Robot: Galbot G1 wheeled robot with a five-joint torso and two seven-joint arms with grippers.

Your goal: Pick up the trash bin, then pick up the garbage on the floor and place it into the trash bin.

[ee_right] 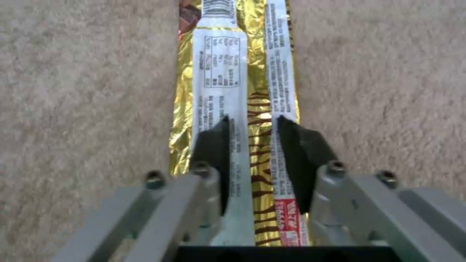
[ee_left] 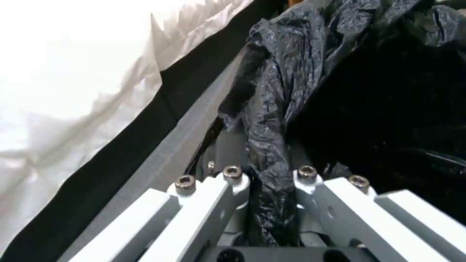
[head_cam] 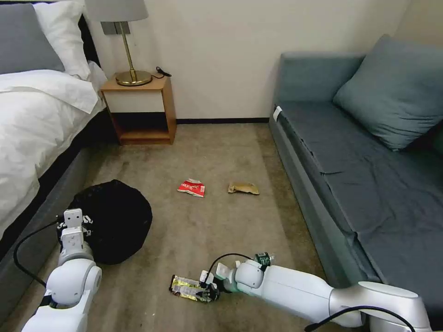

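The trash bin (head_cam: pixel 115 221), draped in its crinkly black bag (ee_left: pixel 272 109), stands on the carpet beside the bed. My left gripper (head_cam: pixel 75 222) is shut on the bin's near rim, with a fold of bag pinched between its fingers. The flat gold-yellow wrapper (head_cam: pixel 187 287) lies in front of me. My right gripper (head_cam: pixel 210 291) rests on it, black pads (ee_right: pixel 213 145) a narrow gap apart astride the wrapper's (ee_right: pixel 218 72) middle strip. Farther off lie a red-and-white wrapper (head_cam: pixel 191 187) and a tan packet (head_cam: pixel 243 188). A green-labelled bottle (head_cam: pixel 264 258) peeks from behind my right forearm.
The bed (head_cam: pixel 32 120) runs along the left, its dark base right beside the bin. A grey-blue sofa (head_cam: pixel 360 175) lines the right side. A wooden nightstand (head_cam: pixel 140 108) with a brass lamp (head_cam: pixel 131 76) stands at the far wall. Open carpet lies between bed and sofa.
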